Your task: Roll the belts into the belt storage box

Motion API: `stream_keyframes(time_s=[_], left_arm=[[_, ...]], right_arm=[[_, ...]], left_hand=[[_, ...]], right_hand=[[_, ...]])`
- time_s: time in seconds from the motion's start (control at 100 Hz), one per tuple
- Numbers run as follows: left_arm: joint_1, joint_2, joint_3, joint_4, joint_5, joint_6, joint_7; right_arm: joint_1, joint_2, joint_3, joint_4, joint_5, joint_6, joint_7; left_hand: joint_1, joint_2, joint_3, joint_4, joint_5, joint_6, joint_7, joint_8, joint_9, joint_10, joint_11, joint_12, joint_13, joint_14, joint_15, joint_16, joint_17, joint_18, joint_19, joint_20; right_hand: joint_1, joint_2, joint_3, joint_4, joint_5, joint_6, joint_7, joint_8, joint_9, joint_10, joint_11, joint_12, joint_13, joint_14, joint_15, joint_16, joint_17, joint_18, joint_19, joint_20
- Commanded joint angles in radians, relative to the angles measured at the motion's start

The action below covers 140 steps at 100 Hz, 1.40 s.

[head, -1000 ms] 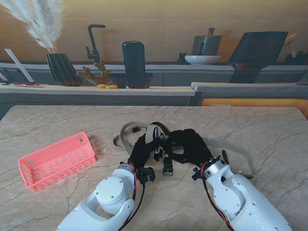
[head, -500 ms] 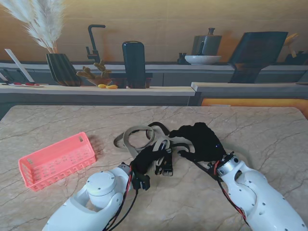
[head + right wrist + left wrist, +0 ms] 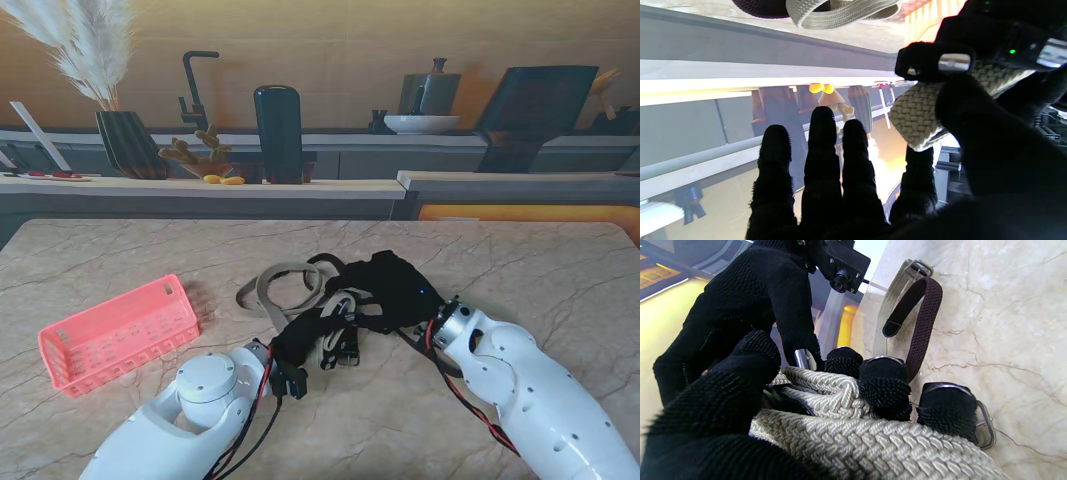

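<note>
Beige marble surface (image 3: 560,270), pink slatted basket (image 3: 118,335) lying at nine o'clock, tangle of beige belt (image 3: 283,290) and dark belt (image 3: 923,323) at centre, buckles touching the stone

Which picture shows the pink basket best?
The stand's view. The pink basket lies whole on the table, to the left of both hands and the belts. Neither wrist view shows it clearly.

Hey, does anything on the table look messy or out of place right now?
Yes. The beige belt sprawls in loose loops at mid-table instead of a tidy roll, tangled with a dark brown belt. The pink storage box sits off to the left, holding no belt.
</note>
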Motion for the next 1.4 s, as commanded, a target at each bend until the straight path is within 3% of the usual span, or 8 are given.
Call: stream_keyframes(time_s=[0.0,0.06,0.15,0.37,0.54,0.77,1.1,1.39], left_arm=[[0.001,-0.004,0.004,-0.006,-0.009,0.006,-0.007],[0.002,-0.004,0.004,-0.006,-0.01,0.006,-0.006],[0.003,-0.005,0.004,-0.007,-0.015,0.006,-0.005],[0.008,-0.005,0.002,-0.013,-0.02,0.002,-0.001],[0.018,-0.004,0.0,-0.022,0.006,-0.023,0.021],[0.034,0.0,-0.013,-0.043,0.06,-0.045,0.055],[0.059,0.009,-0.029,-0.09,0.153,-0.062,0.097],[0.076,0.014,-0.04,-0.122,0.275,-0.082,0.155]], right_arm=[[0.02,-0.005,-0.018,0.011,-0.003,-0.021,0.006],[0.035,-0.005,-0.034,0.025,-0.003,-0.032,0.005],[0.054,-0.008,-0.058,0.05,0.009,-0.051,0.004],[0.081,-0.01,-0.1,0.081,0.025,-0.064,0.01],[0.079,-0.018,-0.109,0.085,0.029,0.001,-0.039],[0.021,-0.018,-0.052,0.019,-0.028,0.141,-0.13],[-0.034,-0.026,0.011,-0.034,-0.085,0.305,-0.278],[-0.079,-0.021,0.091,-0.079,-0.131,0.344,-0.324]], left_hand=[[-0.038,-0.043,0.015,0.026,0.03,-0.019,-0.023,-0.007,0.041,0.005,0.024,0.023,0.053,-0.069,0.05,0.007,0.026,0.001,0.116,-0.006],[-0.038,-0.042,0.016,0.026,0.032,-0.018,-0.024,-0.007,0.041,0.006,0.023,0.022,0.053,-0.067,0.05,0.005,0.026,0.004,0.115,-0.007],[-0.04,-0.04,0.016,0.025,0.033,-0.018,-0.024,-0.007,0.042,0.005,0.023,0.021,0.055,-0.069,0.05,0.003,0.029,0.01,0.112,-0.009],[-0.04,-0.036,0.01,0.024,0.024,-0.017,-0.043,-0.016,0.028,0.014,0.011,0.015,0.038,-0.05,0.042,0.0,0.008,0.015,0.102,-0.011],[0.008,-0.009,-0.051,0.034,-0.035,-0.006,-0.317,-0.257,-0.147,0.118,-0.291,-0.123,-0.199,0.161,-0.248,-0.005,-0.278,0.072,-0.164,0.09],[0.051,0.015,-0.097,0.046,-0.123,-0.005,-0.558,-0.455,-0.388,0.175,-0.635,-0.399,-0.541,0.221,-0.682,-0.138,-0.591,0.085,-0.585,-0.008],[0.075,0.03,-0.11,0.051,-0.117,-0.009,-0.552,-0.462,-0.353,0.161,-0.549,-0.336,-0.331,0.139,-0.271,0.046,-0.447,0.048,-0.347,0.1],[0.081,0.039,-0.11,0.05,-0.096,-0.02,-0.523,-0.447,-0.346,0.156,-0.523,-0.311,-0.343,0.157,-0.285,0.016,-0.456,0.057,-0.359,0.094]], right_hand=[[-0.012,0.003,0.022,0.011,0.081,-0.025,0.051,0.016,0.065,-0.039,0.009,-0.001,0.032,-0.029,-0.011,-0.011,0.009,-0.024,-0.002,0.001],[0.002,0.012,0.029,0.006,0.204,-0.029,0.092,0.03,0.17,-0.066,0.019,0.002,0.064,-0.038,-0.002,-0.006,0.023,-0.021,0.004,0.001],[0.086,-0.007,-0.035,-0.099,0.317,-0.098,0.252,-0.11,0.325,-0.105,0.024,0.022,0.114,-0.055,0.02,0.013,0.039,-0.017,0.017,-0.009],[0.145,0.014,-0.027,-0.103,0.516,-0.116,0.359,-0.189,0.547,-0.106,0.054,0.07,0.201,-0.069,0.101,0.06,0.065,-0.007,0.038,-0.013],[0.154,-0.041,0.043,-0.103,0.592,-0.036,0.406,-0.261,0.619,-0.072,0.14,0.062,0.235,-0.055,0.203,0.116,0.077,0.009,0.066,-0.023],[0.172,-0.076,0.079,-0.092,0.615,0.034,0.418,-0.283,0.619,-0.025,0.197,0.042,0.232,-0.033,0.255,0.127,0.074,0.027,0.092,-0.032],[0.187,-0.088,0.083,-0.071,0.616,0.071,0.42,-0.293,0.604,0.005,0.25,0.012,0.207,-0.008,0.299,0.12,0.044,0.041,0.138,-0.059],[0.192,-0.085,0.076,-0.065,0.613,0.074,0.42,-0.29,0.598,0.008,0.26,0.01,0.199,-0.004,0.306,0.117,0.03,0.042,0.15,-0.066]])
